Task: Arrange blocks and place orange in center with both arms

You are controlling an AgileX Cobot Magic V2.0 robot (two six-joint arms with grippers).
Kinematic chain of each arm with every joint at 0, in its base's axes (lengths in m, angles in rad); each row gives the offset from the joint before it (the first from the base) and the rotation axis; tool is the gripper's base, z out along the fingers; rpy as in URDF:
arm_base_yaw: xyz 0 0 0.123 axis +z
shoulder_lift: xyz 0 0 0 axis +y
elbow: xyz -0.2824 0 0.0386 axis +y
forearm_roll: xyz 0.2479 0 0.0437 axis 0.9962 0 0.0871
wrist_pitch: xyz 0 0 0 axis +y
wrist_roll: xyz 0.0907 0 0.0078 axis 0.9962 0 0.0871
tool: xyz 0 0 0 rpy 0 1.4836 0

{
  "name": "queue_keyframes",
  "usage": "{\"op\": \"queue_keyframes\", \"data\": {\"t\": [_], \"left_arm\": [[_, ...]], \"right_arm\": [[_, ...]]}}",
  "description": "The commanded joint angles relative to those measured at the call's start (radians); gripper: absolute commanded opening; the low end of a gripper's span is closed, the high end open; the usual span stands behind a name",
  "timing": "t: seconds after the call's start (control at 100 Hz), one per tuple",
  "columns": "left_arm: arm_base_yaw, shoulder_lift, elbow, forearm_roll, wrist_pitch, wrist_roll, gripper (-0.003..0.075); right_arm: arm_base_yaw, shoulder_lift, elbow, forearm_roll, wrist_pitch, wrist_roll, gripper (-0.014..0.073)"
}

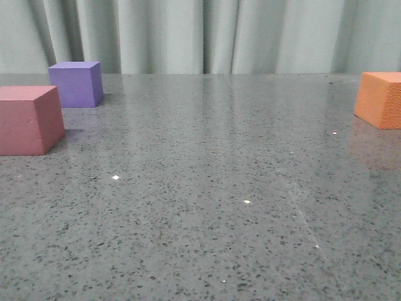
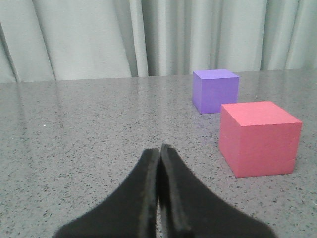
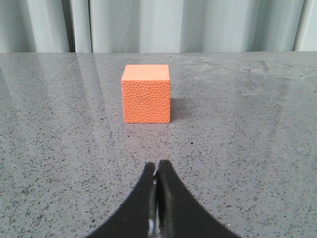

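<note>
Far left of the bench (image 1: 207, 188) sits the pink block (image 1: 28, 119), with the purple block (image 1: 76, 83) just behind it. Both lie ahead of the left claw (image 2: 159, 153) and off to one side, fingers pressed together on nothing. Middle of the bench is bare. The orange block (image 3: 146, 93) sits far right, dead ahead of the right claw (image 3: 157, 171), also pinched closed and empty, so I'd say the right arm is nearer.

Speckled grey tabletop (image 1: 207, 207) — carrying pink-red cube (image 1: 28, 119), purple cube (image 1: 76, 83), orange cube (image 1: 380, 99).
</note>
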Motion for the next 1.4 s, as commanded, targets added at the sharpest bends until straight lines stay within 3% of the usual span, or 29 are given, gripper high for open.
{"op": "queue_keyframes", "data": {"t": [0.0,0.56,0.69,0.77,0.86,0.96,1.1,1.39], "left_arm": [[0.002,-0.034,0.054,-0.009,-0.069,0.002,-0.0019],[0.002,-0.034,0.054,-0.009,-0.069,0.002,-0.0019],[0.002,-0.034,0.054,-0.009,-0.069,0.002,-0.0019],[0.002,-0.034,0.054,-0.009,-0.069,0.002,-0.0019],[0.002,-0.034,0.054,-0.009,-0.069,0.002,-0.0019],[0.002,-0.034,0.054,-0.009,-0.069,0.002,-0.0019],[0.002,-0.034,0.054,-0.009,-0.069,0.002,-0.0019],[0.002,-0.034,0.054,-0.009,-0.069,0.002,-0.0019]], "right_arm": [[-0.005,-0.025,-0.013,0.0,-0.087,-0.006,-0.0067],[-0.005,-0.025,-0.013,0.0,-0.096,-0.006,-0.0067],[-0.005,-0.025,-0.015,0.0,-0.257,0.006,-0.0067],[-0.005,-0.021,-0.049,0.017,-0.319,0.082,-0.0067],[-0.005,0.012,-0.153,0.027,-0.222,0.154,-0.0067],[-0.005,0.114,-0.32,0.026,0.011,0.15,-0.0067],[-0.005,0.336,-0.558,0.026,0.231,0.116,-0.0067],[-0.005,0.784,-0.887,0.026,0.368,0.108,-0.0067]]}}
